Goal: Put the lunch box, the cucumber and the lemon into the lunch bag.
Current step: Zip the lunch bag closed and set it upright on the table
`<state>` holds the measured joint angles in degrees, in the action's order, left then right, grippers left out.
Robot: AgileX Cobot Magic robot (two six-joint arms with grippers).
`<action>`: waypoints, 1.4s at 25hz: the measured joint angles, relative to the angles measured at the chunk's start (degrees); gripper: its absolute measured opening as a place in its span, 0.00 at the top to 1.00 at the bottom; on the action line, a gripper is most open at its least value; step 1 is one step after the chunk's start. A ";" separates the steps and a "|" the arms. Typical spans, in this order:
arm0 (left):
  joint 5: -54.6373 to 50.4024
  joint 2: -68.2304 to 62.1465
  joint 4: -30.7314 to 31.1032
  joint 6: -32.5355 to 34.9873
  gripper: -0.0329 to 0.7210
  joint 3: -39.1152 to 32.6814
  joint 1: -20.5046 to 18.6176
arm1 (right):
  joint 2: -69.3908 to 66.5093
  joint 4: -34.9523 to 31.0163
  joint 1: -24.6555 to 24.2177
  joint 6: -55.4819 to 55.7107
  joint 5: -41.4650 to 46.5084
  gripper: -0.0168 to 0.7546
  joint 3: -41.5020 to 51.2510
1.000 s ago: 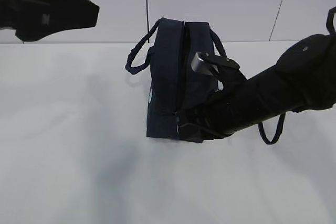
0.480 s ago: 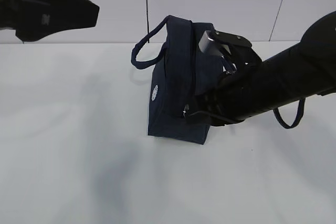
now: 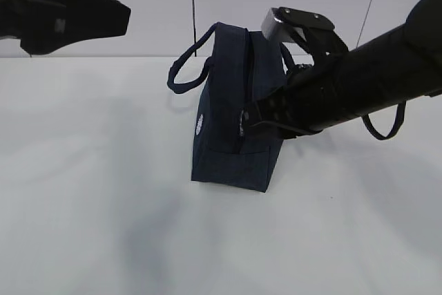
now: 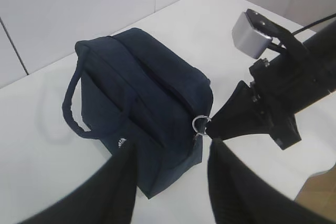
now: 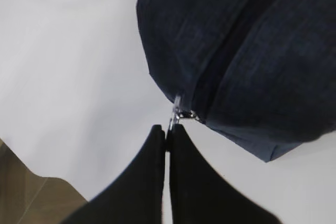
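The dark navy lunch bag (image 3: 224,101) stands on the white table, leaning a little; it also shows in the left wrist view (image 4: 142,87) and the right wrist view (image 5: 252,40). My right gripper (image 3: 246,119) (image 5: 166,128) is shut on the metal ring pull (image 5: 176,113) of the zipper, at the bag's near end (image 4: 200,124). My left gripper (image 4: 172,144) is open and empty, held high above the bag; its arm (image 3: 62,12) is at the top left. The lunch box, cucumber and lemon are out of view.
One bag handle (image 3: 185,74) loops out to the left, the other (image 3: 387,126) hangs behind my right arm. The table edge (image 5: 47,174) lies close below my right gripper and also shows in the left wrist view (image 4: 310,179). A panelled wall stands behind.
My right gripper has risen while holding the ring pull. The bag has tipped and turned, so its side with the white logo now faces the camera.
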<state>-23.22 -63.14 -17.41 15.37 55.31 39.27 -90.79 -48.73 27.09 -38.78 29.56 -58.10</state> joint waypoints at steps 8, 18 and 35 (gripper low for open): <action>0.00 0.00 0.00 0.00 0.53 0.00 0.00 | 0.00 3.00 0.00 0.56 -2.95 0.97 -2.48; 0.00 -1.53 0.00 0.00 0.53 0.00 0.00 | 0.13 3.91 0.00 0.56 -9.27 0.97 -3.50; 0.34 -2.61 0.00 0.00 0.53 0.00 0.00 | -1.92 4.28 0.00 1.04 1.98 0.53 -3.50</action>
<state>-22.87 -65.75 -17.41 15.37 55.31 39.27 -92.70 -44.45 27.09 -37.74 31.54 -61.59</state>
